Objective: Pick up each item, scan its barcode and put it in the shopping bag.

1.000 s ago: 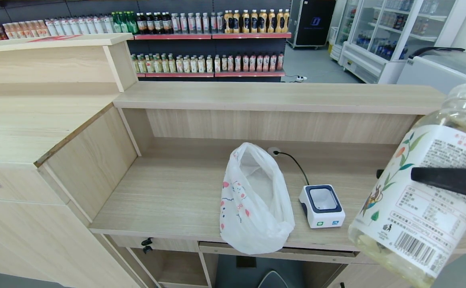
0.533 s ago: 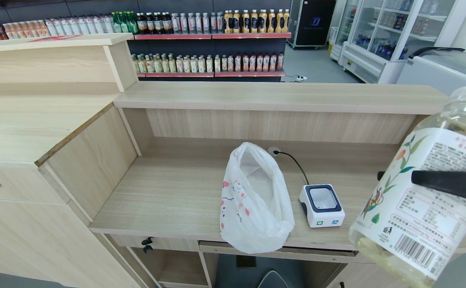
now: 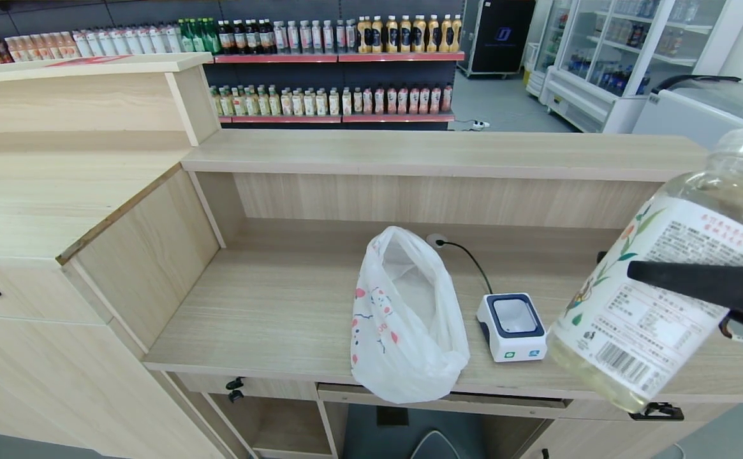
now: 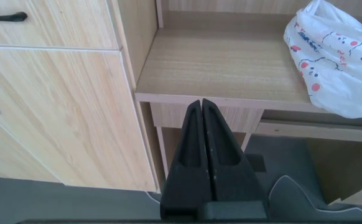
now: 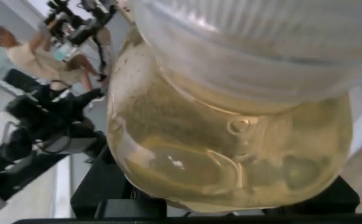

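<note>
My right gripper [image 3: 696, 280] is shut on a clear bottle [image 3: 658, 287] of pale yellow drink with a white label, held tilted in the air at the right, above and right of the scanner [image 3: 513, 327]. Its barcode faces down and toward me near the bottle's lower end. In the right wrist view the bottle [image 5: 231, 124] sits between the gripper's black fingers [image 5: 106, 193]. A white shopping bag [image 3: 406, 319] with red and blue prints stands open on the counter [image 3: 269, 312], left of the scanner. My left gripper [image 4: 203, 109] is shut with nothing in it, low in front of the counter's edge, left of the bag [image 4: 336, 56].
A black cable [image 3: 470, 258] runs from the scanner to a hole at the back of the counter. A raised ledge [image 3: 441, 153] runs along the rear, and a taller cabinet [image 3: 58, 191] with drawers closes the left side. Drink shelves stand far behind.
The bottle has moved left and slightly up, tilting more toward the scanner, with the right gripper still shut on it. The left arm has not moved.
</note>
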